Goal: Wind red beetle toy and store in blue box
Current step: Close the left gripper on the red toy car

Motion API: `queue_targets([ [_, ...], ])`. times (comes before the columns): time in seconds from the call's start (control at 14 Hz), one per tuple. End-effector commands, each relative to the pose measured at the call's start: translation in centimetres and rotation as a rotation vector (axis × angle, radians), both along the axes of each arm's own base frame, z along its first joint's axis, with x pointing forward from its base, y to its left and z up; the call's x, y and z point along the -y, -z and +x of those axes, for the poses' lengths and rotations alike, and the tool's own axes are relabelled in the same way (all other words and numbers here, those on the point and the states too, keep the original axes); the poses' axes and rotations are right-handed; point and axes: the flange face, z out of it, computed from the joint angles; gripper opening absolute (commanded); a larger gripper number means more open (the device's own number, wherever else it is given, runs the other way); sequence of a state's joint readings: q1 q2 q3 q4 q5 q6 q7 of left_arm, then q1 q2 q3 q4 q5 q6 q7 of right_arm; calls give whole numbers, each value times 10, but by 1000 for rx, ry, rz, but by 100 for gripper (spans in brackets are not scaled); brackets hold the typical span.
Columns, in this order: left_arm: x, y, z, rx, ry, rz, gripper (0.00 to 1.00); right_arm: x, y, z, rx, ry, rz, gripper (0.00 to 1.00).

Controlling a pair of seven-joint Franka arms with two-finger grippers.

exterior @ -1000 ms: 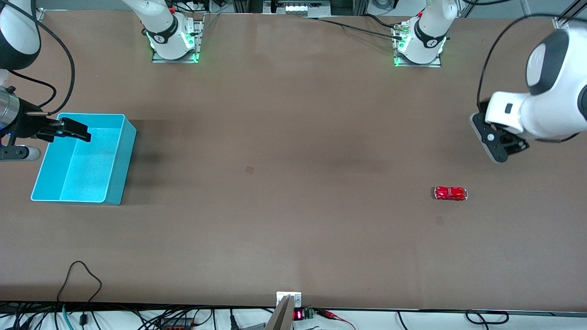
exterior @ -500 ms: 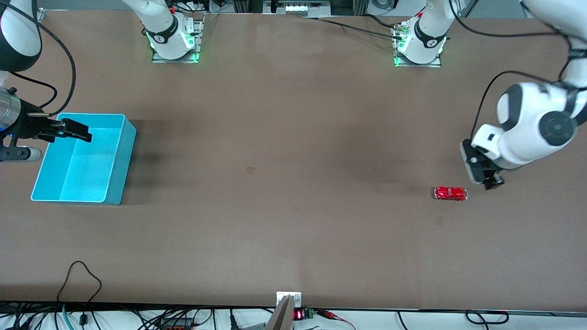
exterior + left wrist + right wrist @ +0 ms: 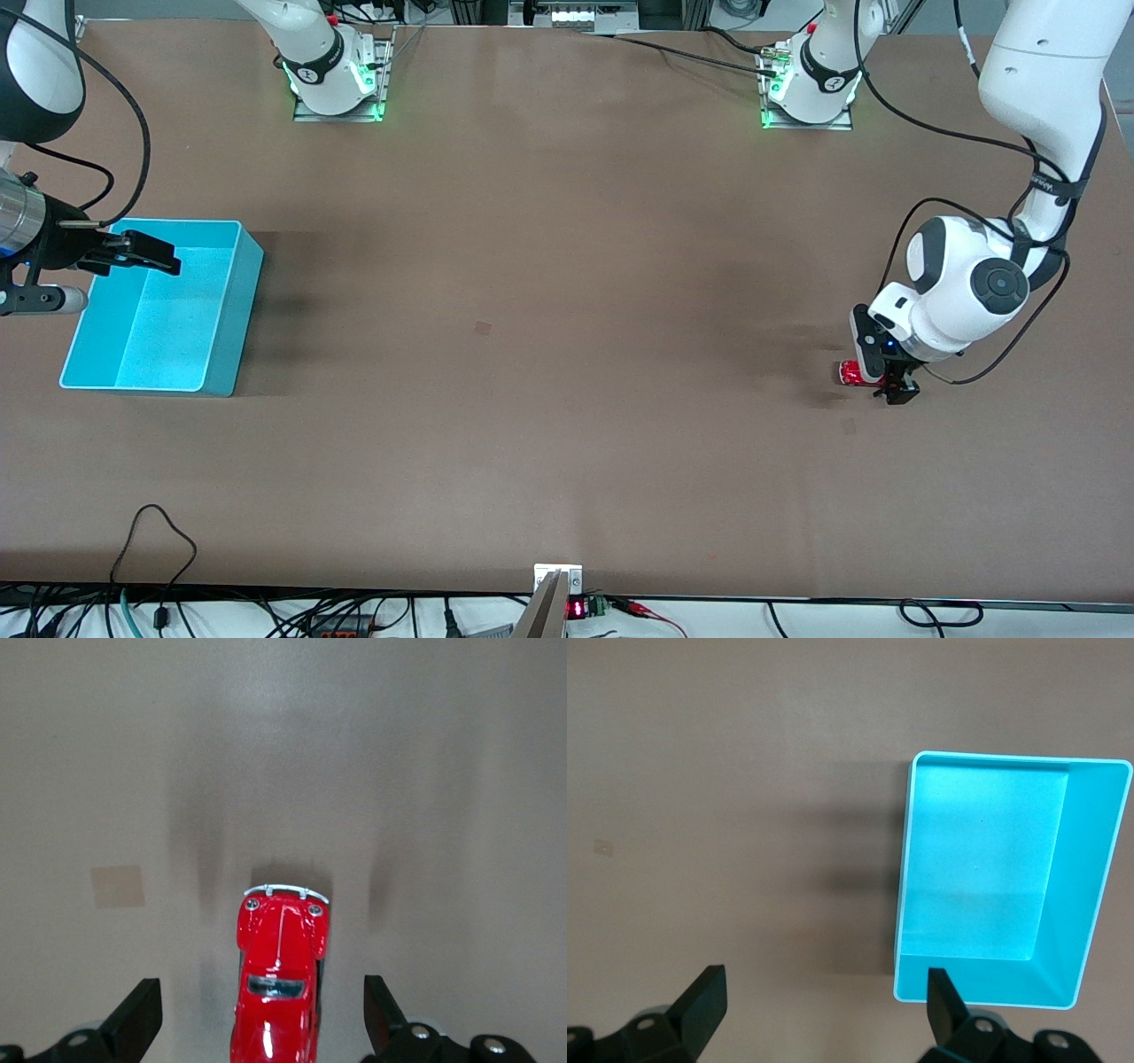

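Taking the front view first: the left hand (image 3: 889, 383) is lowered directly over the red beetle toy (image 3: 849, 373), covering all but one red end of it, and finger spacing cannot be judged there. The left wrist view supplies what that view lacks: both fingers (image 3: 137, 1020) are spread wide, one on each flank of the red beetle toy (image 3: 279, 970), each standing clear of the bodywork with bare worktop (image 3: 354, 771) between; nothing is gripped. The toy is glossy red with a rounded bonnet, a small dark windscreen, two round silver headlamps and a silvery bumper at its nose. Its long axis runs along the length of the worktop (image 3: 549, 354), and its nose points toward the blue box (image 3: 164, 306), which sits well apart from it at the right arm's end. The toy rests on its wheels toward the left arm's end. The right hand (image 3: 146, 254) waits in the air over the box edge farthest from the toy. The right wrist view shows its fingers (image 3: 700, 1005) likewise wide apart and empty, and shows the blue box (image 3: 1090, 886) as a light cyan rectangular bin with plain straight walls and a bare floor.
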State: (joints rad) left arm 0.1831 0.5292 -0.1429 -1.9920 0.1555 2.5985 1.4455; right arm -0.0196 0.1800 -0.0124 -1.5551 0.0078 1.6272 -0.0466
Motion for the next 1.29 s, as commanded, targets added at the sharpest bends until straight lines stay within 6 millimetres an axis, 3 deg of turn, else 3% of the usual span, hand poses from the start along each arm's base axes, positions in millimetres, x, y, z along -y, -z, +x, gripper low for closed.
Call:
queue_targets([
  [0.0,-14,2,7,30,27,15,94,-1,-1,-2,-2,8,15,100],
  [0.14,-15,2,6,29,25,14,83,-1,-1,-2,-2,8,15,100],
  [0.43,-16,4,5,22,80,20,77,-2,-1,-2,-2,5,15,100],
  [0.5,-17,6,4,18,92,20,71,-1,-1,-2,-2,6,15,100],
  [0.79,-17,5,4,15,109,22,25,-1,0,-1,-4,6,15,100],
  [0.93,-17,6,4,13,105,21,19,-1,0,-1,-4,6,15,100],
  [1.21,-16,12,3,3,103,18,19,-1,0,-1,-4,6,15,100],
])
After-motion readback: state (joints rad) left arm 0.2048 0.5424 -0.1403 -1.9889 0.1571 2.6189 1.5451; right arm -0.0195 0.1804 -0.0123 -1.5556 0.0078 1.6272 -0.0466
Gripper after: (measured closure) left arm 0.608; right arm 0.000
